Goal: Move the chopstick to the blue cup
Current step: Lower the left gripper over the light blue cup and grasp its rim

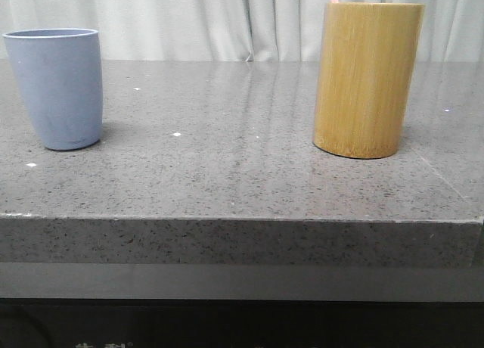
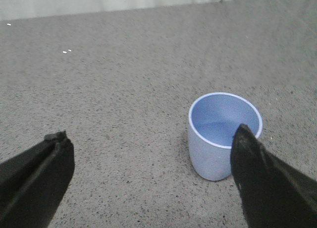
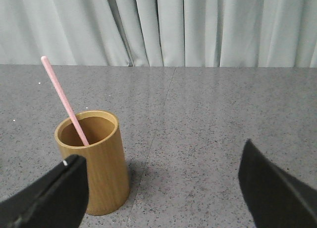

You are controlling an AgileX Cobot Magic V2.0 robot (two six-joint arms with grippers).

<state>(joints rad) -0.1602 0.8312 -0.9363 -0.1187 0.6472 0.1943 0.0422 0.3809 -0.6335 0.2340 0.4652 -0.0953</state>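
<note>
1 pink chopstick (image 3: 64,101) leans in the bamboo holder (image 3: 96,161), well apart from the blue cup (image 1: 57,87). Both the left gripper (image 2: 148,178) and right gripper (image 3: 161,193) are spread wide, empty. Likely light, stiff and slippery (grip its exposed upper end).

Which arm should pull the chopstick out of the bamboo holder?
Right. Its open tool faces the bamboo holder, where the pink chopstick leans out. The left tool, also open, is over by the blue cup, which looks empty.
</note>
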